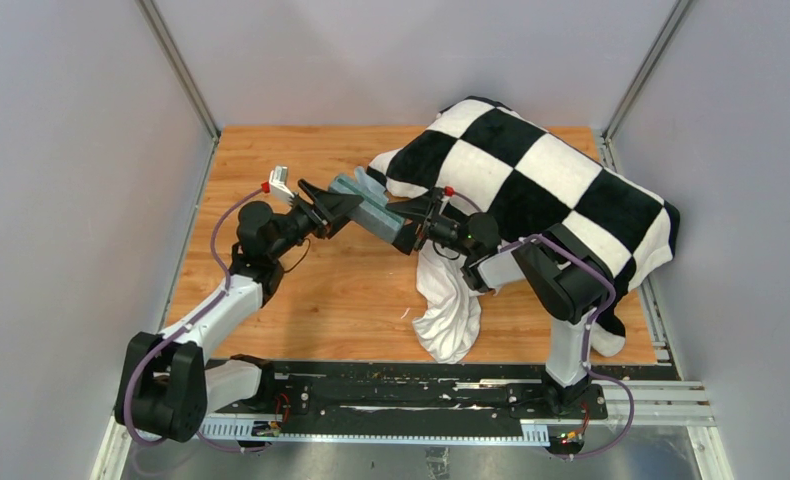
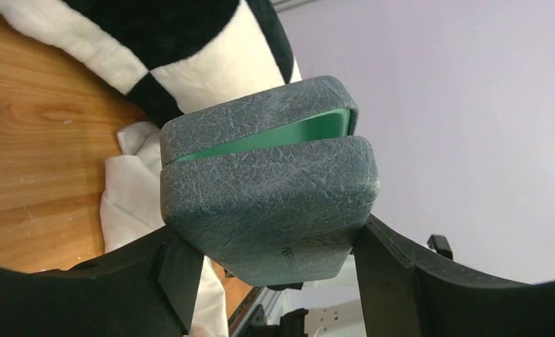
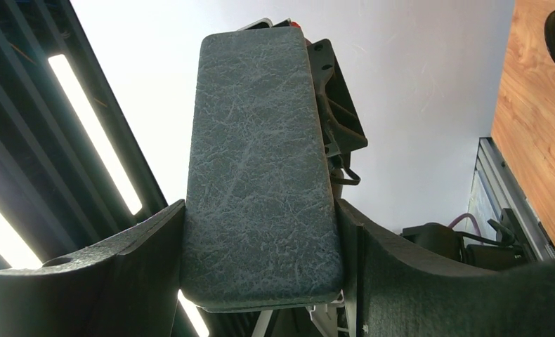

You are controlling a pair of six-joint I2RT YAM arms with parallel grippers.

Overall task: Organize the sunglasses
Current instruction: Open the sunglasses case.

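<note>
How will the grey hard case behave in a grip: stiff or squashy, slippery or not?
Probably stiff: the case holds its boxy shape between the left tool and right tool. Its crackled skin likely resists slipping. Its halves sit ajar, so it may swing open.

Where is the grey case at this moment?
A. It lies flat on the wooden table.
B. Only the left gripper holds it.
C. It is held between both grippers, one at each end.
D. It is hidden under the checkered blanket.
C: in the top view the case spans from the left gripper to the right gripper, and each wrist view shows fingers against its sides.
</note>
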